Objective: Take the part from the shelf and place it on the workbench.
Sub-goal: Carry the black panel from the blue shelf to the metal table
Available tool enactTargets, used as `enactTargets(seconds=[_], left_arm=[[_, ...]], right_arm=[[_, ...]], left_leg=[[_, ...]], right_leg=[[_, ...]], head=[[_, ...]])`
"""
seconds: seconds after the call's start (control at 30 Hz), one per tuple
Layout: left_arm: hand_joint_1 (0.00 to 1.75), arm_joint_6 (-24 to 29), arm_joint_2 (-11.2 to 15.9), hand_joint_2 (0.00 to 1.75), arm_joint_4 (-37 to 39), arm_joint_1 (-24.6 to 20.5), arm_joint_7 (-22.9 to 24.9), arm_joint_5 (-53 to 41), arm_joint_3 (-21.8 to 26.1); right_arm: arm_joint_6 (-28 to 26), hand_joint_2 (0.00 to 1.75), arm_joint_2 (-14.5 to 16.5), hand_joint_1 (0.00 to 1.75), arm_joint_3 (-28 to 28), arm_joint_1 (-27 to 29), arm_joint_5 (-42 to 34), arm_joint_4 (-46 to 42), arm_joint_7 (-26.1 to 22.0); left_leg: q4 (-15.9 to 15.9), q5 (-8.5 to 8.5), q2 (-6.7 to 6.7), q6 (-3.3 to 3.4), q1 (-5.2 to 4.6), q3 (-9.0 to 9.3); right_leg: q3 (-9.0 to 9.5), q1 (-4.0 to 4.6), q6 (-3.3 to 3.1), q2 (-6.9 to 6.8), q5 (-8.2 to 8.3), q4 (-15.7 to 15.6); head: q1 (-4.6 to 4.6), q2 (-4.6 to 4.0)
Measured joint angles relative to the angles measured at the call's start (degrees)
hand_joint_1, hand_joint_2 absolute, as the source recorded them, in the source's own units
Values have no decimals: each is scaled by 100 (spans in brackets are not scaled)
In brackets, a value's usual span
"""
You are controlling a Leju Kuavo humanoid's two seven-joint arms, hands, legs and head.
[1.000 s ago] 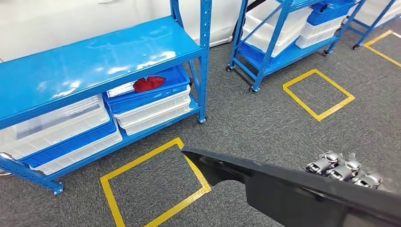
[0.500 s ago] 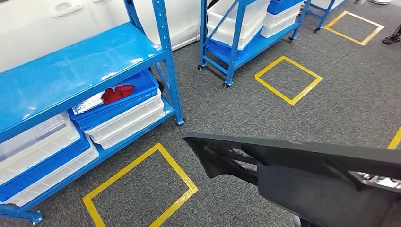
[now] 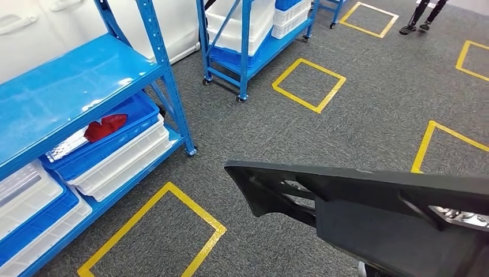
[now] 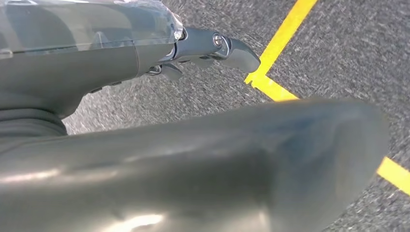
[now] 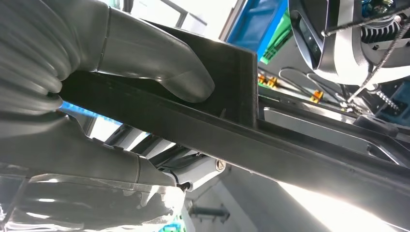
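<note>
Item: black moulded part (image 3: 369, 219), long and ribbed, off the shelf and in carriage. You see it crossing the lower right of the head view, its pointed end out over the grey carpet floor (image 3: 346, 133), beside the yellow taped square (image 3: 153, 234).

Right hand (image 5: 121, 96): gripping the part. In the right wrist view its thumb (image 5: 159, 63) lies across one face of the part's edge and the darker fingers (image 5: 193, 171) sit against the other face.

Left hand (image 4: 203, 53): open and empty. The left wrist view gives you the thick thumb and dark fingertips (image 4: 232, 48) over carpet and yellow tape; no contact with the part is visible there.

Change noted: over the last second the whole head view has swung. The blue shelf (image 3: 69, 92) with its blue bin (image 3: 109, 144) and red item (image 3: 104, 127) now sits further toward the left edge, the wheeled blue rack (image 3: 242, 46) has come toward the top centre, and new yellow floor marks have entered at the right. That is the camera turning, not the things moving. The part keeps nearly the same place in the view.

Meaning for the task: the pick appears complete and you are in the turn-away phase. No desk is in sight yet, so placement remains to be done.
</note>
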Motion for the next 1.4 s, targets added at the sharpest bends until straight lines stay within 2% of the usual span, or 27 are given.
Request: enactTargets(seconds=[0.07,0.1,0.17,0.2,0.27,0.33,0.4,0.43,0.5,0.57,0.63,0.67,0.7,0.77,0.83,0.9,0.93,0.97,1.0,1.07,1.1,1.13,1.2,1.23,1.3,1.37,1.4], left_arm=[[0,5,5,0,0,33,3,0,1],[0,5,11,0,0,48,4,-1,2],[0,4,21,0,0,66,7,-2,3],[0,1,25,0,0,68,7,-2,4],[0,-12,28,0,0,79,2,-3,4],[0,-24,39,0,0,116,-2,-4,5],[0,-44,48,0,0,150,-3,-8,6],[0,-60,49,0,0,156,-4,-11,6],[0,-95,45,0,0,151,-8,-22,6],[0,-118,42,0,0,149,-19,-26,8],[0,-127,37,0,0,157,-33,-19,12],[0,-129,34,0,0,158,-43,-14,14],[0,-129,29,0,0,154,-55,-7,15],[0,-123,12,0,0,147,-87,15,27],[0,-109,-10,0,0,174,-102,36,50],[0,-91,-33,0,0,205,-87,49,76],[0,-83,-45,0,0,206,-74,55,93],[0,-76,-63,0,0,199,-60,62,112],[0,-72,-84,0,0,191,-47,67,129],[0,-72,-115,0,0,183,-28,73,149],[0,-74,-124,0,0,181,-20,74,154],[0,-78,-131,0,0,180,-12,74,160],[0,-90,-147,0,0,170,-3,74,171],[0,-97,-155,0,0,158,-2,73,174],[0,-114,-179,0,1,138,-3,64,178],[0,-125,-198,0,2,146,-3,54,186],[0,-126,-205,0,2,160,-2,52,190]], right_arm=[[10,175,7,175,0,7,-11,0,0],[18,175,17,175,0,19,-14,0,0],[37,175,48,175,0,56,-17,-1,0],[52,175,67,175,0,73,-20,-2,0],[90,175,108,175,0,84,-22,-3,0],[120,175,150,175,0,86,-9,-2,0],[122,175,179,175,0,90,33,-1,1],[113,175,186,175,0,91,56,-1,1],[86,175,190,175,4,89,73,-2,1],[72,175,189,175,17,77,56,1,1],[76,175,185,175,27,62,23,5,2],[81,175,181,175,28,56,1,7,2],[90,175,173,175,28,54,-26,10,2],[121,175,147,175,28,34,-74,28,1],[158,175,116,175,28,7,-97,59,0],[171,175,86,175,28,-2,-98,87,0],[161,175,67,175,30,-2,-91,100,0],[143,175,45,175,33,-5,-84,114,0],[123,175,26,175,39,-11,-76,128,0],[94,175,-3,175,60,-51,-68,153,0],[77,175,-10,175,80,-84,-67,166,0],[55,175,-16,175,101,-116,-67,179,0],[9,175,-24,175,158,-160,-70,210,0],[-8,175,-28,175,187,-176,-76,234,0],[-27,175,-48,175,257,-243,-141,315,0],[-1,175,-85,175,304,-303,-262,433,0],[33,175,-103,175,313,-317,-312,494,0]], left_leg=[[8,-34,102,-46,-24,33],[8,-48,147,-72,-35,46],[-8,-60,242,-130,-39,75],[1,-83,220,-164,-27,86],[243,-275,-6,-213,-2,1],[923,-644,-271,-233,11,-308],[1558,-841,-334,-246,14,-624],[1609,-776,-340,-247,17,-667],[1060,-363,-411,-242,34,-453],[356,-66,-671,-223,55,-163],[97,-36,-817,-179,46,-67],[73,-28,-773,-146,34,-60],[54,-7,-714,-105,33,-53],[2,35,-582,-15,37,-34],[-22,48,-430,40,21,-33],[-20,40,-278,52,0,-38],[-19,34,-206,51,-6,-37],[-18,25,-142,46,-9,-31],[-18,13,-83,35,-11,-17],[-14,-19,15,-3,-25,20],[-12,-34,56,-29,-33,33],[-11,-47,100,-57,-40,44],[-22,-66,195,-112,-40,71],[-4,-94,183,-141,-28,79],[272,-285,-27,-185,-5,-29],[982,-637,-275,-205,6,-374],[1348,-765,-317,-210,6,-565]], right_leg=[[369,52,-57,-212,193,-685],[439,80,-89,-268,203,-835],[430,108,-152,-178,201,-876],[437,100,-184,-120,215,-902],[459,70,-258,-12,250,-960],[463,64,-304,104,267,-976],[459,75,-317,252,269,-967],[462,77,-317,328,268,-959],[472,73,-301,470,258,-930],[448,73,-251,605,245,-880],[396,60,-173,730,262,-857],[373,51,-129,794,283,-863],[359,44,-95,791,290,-862],[256,53,-47,538,156,-671],[-45,49,-17,225,-197,-39],[-372,26,11,159,-455,647],[-413,15,19,150,-437,744],[-336,7,20,131,-319,611],[-143,3,13,77,-131,261],[291,39,-34,-154,131,-545],[415,64,-70,-231,182,-788],[456,92,-103,-258,173,-885],[444,120,-162,-142,179,-902],[453,115,-190,-88,190,-927],[478,83,-254,15,221,-980],[488,68,-293,125,234,-997],[488,70,-301,191,234,-995]], head=[[0,0],[-1,0],[-1,0],[-1,-1],[0,-1],[-1,0],[-1,0],[-1,0],[-1,-1],[-1,0],[-1,0],[-1,0],[-1,0],[-1,-1],[0,-1],[-1,1],[0,1],[0,1],[0,0],[0,-1],[0,-1],[0,0],[0,1],[-1,0],[-1,0],[-1,1],[-2,0]])
